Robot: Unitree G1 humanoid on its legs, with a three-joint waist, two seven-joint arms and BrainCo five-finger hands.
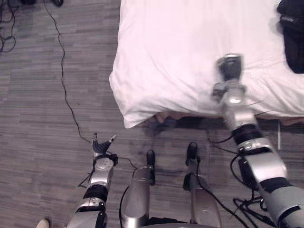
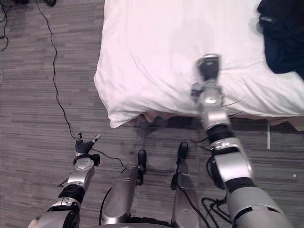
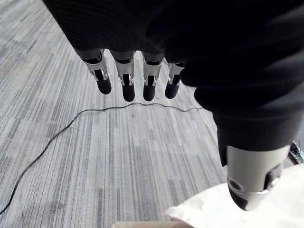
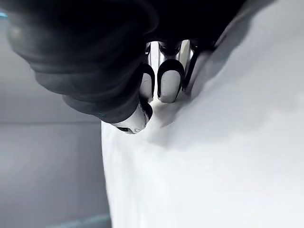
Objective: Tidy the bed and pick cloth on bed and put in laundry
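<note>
A white duvet [image 1: 190, 52] covers the bed. A dark garment [image 2: 282, 38] lies crumpled on it at the far right. My right hand [image 1: 229, 69] reaches over the near edge of the bed, well left of the garment. In the right wrist view its fingers [image 4: 164, 83] and thumb [image 4: 133, 121] are curled together over the white duvet [image 4: 213, 156]. My left hand [image 1: 101, 146] hangs low over the floor at the lower left, away from the bed. Its fingers [image 3: 128, 85] are straight with nothing in them.
Grey striped carpet [image 1: 42, 118] surrounds the bed, with a thin black cord [image 1: 64, 85] running across it on the left. The duvet's corner [image 1: 128, 118] overhangs the bed frame in front of me. A pale shoe tip [image 1: 42, 223] shows at the bottom left.
</note>
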